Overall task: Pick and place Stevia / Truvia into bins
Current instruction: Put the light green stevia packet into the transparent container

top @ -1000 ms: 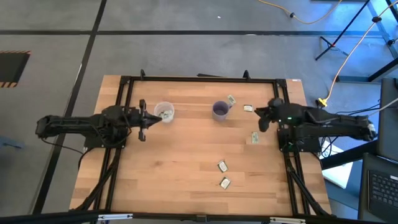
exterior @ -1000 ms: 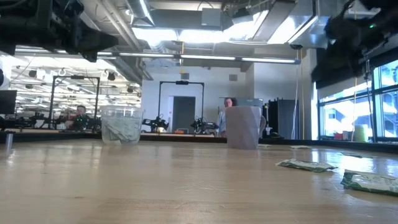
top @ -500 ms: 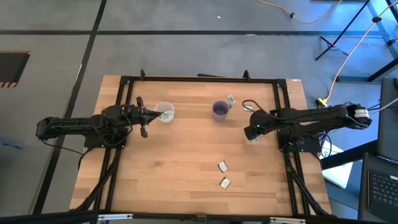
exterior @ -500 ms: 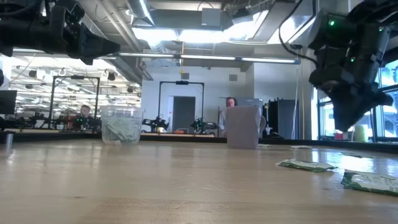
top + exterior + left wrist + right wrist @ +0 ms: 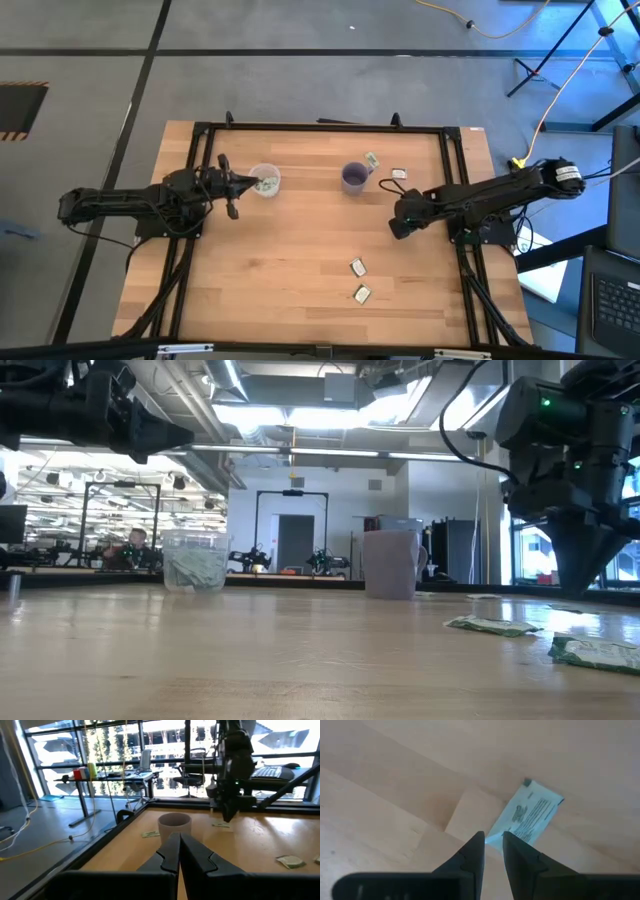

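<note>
Green-and-white Stevia packets lie flat on the wooden table: one by the mug (image 5: 371, 159), one farther right (image 5: 398, 174), two toward the near edge (image 5: 357, 266) (image 5: 362, 293). Another packet (image 5: 530, 815) lies right under my right gripper (image 5: 493, 839), which points down with its fingers slightly parted over that packet's end. The clear cup (image 5: 264, 180) holds some packets. The purple-grey mug (image 5: 354, 177) stands upright to its right. My left gripper (image 5: 243, 182) is shut and level, just left of the clear cup. My right gripper stands from above over the near end (image 5: 496, 836) of the flat-lying packet, which shows in the gap between its fingertips. Whether the fingertips touch it, I cannot tell.
A black frame (image 5: 320, 127) runs along the table's edges. The wood between the cups and the two near packets is bare. In the low view, two packets (image 5: 492, 626) (image 5: 595, 650) lie in front of my right gripper (image 5: 578, 588). People and desks show in the room beyond.
My right gripper has swung from the table's right edge toward the middle, come down and tipped from nearly level to pointing down, ending over a packet. My left gripper has turned a little beside the clear cup.
</note>
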Robot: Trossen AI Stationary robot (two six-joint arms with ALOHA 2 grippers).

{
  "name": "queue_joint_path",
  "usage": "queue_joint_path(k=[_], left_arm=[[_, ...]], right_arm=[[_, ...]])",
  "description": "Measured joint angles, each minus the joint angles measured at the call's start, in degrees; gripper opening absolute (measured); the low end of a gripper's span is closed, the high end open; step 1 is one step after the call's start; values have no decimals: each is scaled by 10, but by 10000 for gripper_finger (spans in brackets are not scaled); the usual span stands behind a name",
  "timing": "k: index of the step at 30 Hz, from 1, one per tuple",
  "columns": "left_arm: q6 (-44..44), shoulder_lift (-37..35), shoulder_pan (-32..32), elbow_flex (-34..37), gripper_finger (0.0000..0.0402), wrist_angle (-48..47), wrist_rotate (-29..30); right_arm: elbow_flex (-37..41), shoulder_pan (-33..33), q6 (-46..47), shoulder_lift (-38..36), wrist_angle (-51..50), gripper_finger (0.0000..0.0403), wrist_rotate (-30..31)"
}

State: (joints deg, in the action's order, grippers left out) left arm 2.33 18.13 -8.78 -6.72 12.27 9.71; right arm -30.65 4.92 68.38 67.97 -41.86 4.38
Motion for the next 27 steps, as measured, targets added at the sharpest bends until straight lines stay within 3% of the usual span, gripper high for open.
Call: queue_joint_path(k=[27], left_arm=[[70, 0, 0, 0, 8, -2, 16]], right_arm=[[1, 9, 20, 15, -9, 74, -1]])
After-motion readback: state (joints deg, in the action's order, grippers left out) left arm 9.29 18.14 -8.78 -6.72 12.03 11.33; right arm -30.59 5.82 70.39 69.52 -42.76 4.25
